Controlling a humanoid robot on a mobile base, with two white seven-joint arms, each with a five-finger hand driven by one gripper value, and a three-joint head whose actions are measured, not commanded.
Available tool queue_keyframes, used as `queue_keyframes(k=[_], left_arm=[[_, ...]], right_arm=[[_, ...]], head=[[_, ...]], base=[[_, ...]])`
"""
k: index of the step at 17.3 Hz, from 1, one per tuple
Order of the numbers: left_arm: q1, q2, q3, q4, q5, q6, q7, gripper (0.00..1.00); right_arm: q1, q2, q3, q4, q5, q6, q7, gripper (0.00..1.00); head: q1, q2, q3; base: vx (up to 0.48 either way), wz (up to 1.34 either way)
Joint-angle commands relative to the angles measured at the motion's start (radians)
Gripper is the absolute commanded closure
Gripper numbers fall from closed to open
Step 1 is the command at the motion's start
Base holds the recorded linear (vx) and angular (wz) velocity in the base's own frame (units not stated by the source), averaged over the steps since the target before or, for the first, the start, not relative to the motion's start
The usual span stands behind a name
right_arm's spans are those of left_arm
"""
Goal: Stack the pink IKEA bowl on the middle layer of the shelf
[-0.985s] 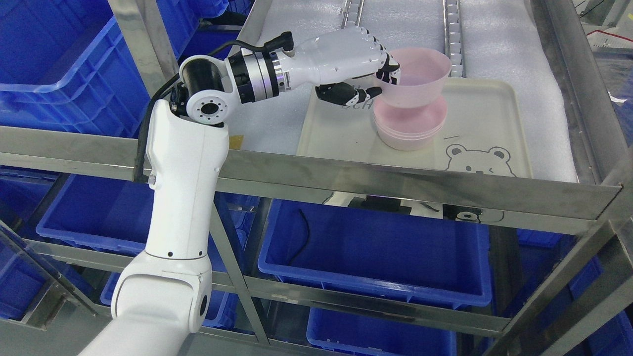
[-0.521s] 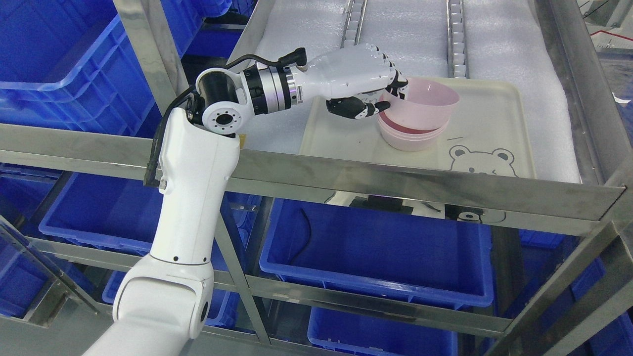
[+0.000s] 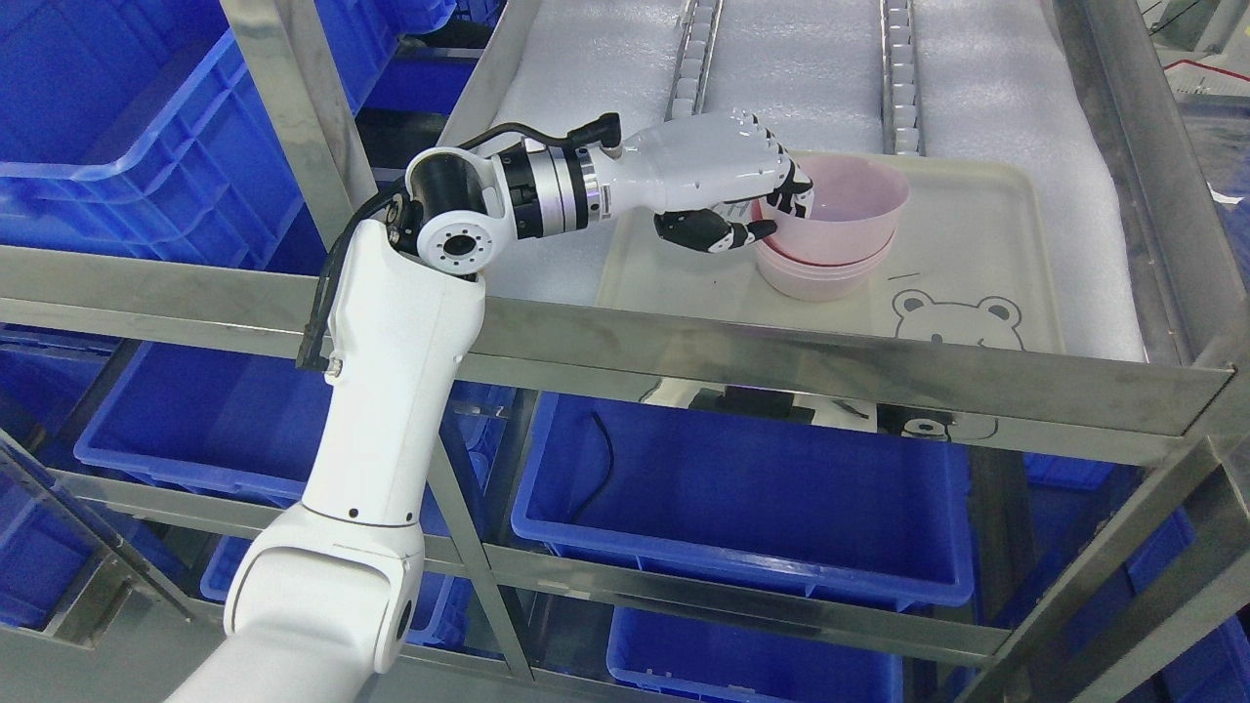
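Tray: a cream plastic rectangular tray (image 3: 967, 244) with raised rim and rounded corners, lying flat on the foam sheet; a line-drawn bear face (image 3: 959, 320) is printed near its front edge.
Foam sheet: a white textured foam sheet (image 3: 986, 88) covers the surface under the tray and runs back out of view.
Roller tracks: two pale plastic roller strips (image 3: 695, 54) run front to back across the foam, parallel and apart.
Bins: large blue plastic crates (image 3: 752, 498) sit on the levels below; more stand at upper left (image 3: 117, 127).
Cable: a thin black cable (image 3: 598, 469) hangs into the central crate.
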Motion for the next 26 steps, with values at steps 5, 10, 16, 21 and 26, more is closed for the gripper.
queue_keyframes(k=[5, 10, 16, 21, 26], left_arm=[[-0.046, 0.017, 0.094, -0.007, 0.001, 0.000, -0.014, 0.38], [-0.041, 0.017, -0.025, -0.065, 0.419, 0.000, 0.061, 0.24], [0.159, 0.017, -0.312, -0.197, 0.431, 0.000, 0.420, 0.20], [0.434, 0.017, -0.400, -0.236, 0.429, 0.000, 0.405, 0.20], [0.797, 0.017, -0.345, -0.220, 0.432, 0.000, 0.356, 0.15]], right_arm=[[0.003, -0.017, 0.000, -0.017, 0.000, -0.001, 0.000, 0.00], [0.003, -0.017, 0.000, -0.017, 0.000, -0.001, 0.000, 0.00], [0.003, -0.017, 0.000, -0.017, 0.000, -0.001, 0.000, 0.00], [0.003, -0.017, 0.000, -0.017, 0.000, -0.001, 0.000, 0.00], [0.003, -0.017, 0.000, -0.017, 0.000, -0.001, 0.000, 0.00]], head=[[0.0000, 0.000, 0.000], [0.0000, 0.000, 0.000], [0.0000, 0.000, 0.000], [0.0000, 0.000, 0.000], [0.0000, 0.000, 0.000]], base=[[0.000, 0.00], [0.000, 0.00], [0.000, 0.00], [-0.020, 0.00], [-0.054, 0.02]])
